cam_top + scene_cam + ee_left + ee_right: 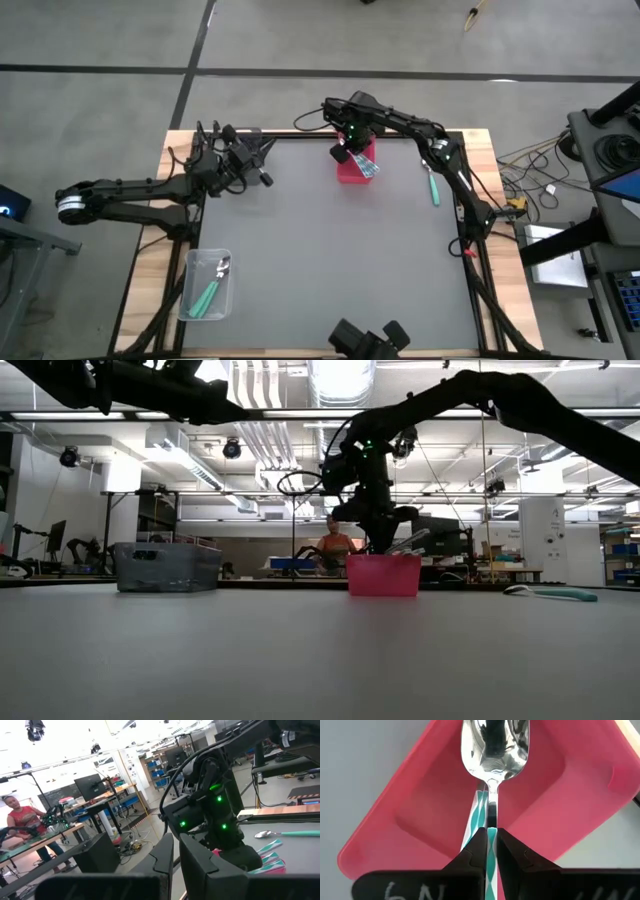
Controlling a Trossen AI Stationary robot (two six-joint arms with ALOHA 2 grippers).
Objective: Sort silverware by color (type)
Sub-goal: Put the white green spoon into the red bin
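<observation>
My right gripper (pixel 491 834) hangs over the red bin (pixel 420 810), shut on a spoon (pixel 494 740) with a shiny bowl and a teal-and-white striped handle. The high view shows it at the table's far edge (pixel 352 148), above the red bin (pixel 353 168), where more teal-handled spoons (pixel 366 167) lie. A teal-handled spoon (pixel 433 186) lies flat on the table to the right of the bin. The clear bin (pixel 207 285) at the near left holds teal-handled spoons. My left gripper (pixel 258 152) hovers at the far left, shut and empty (pixel 176 851). My right gripper pinches the spoon's striped handle (pixel 491 822) between its two fingers, partway down from the bowl. The fingers (pixel 470 855) lie along the handle, pointing down from above. The spoon is lifted clear, its bowl pointing away from the gripper toward the red bin's floor.
A grey bin (pixel 167 567) stands at the far left in the low view. Wooden table edges (pixel 485 150) frame the grey mat, whose middle is bare (pixel 330 260). A person (pixel 335 545) sits in the room beyond the far edge.
</observation>
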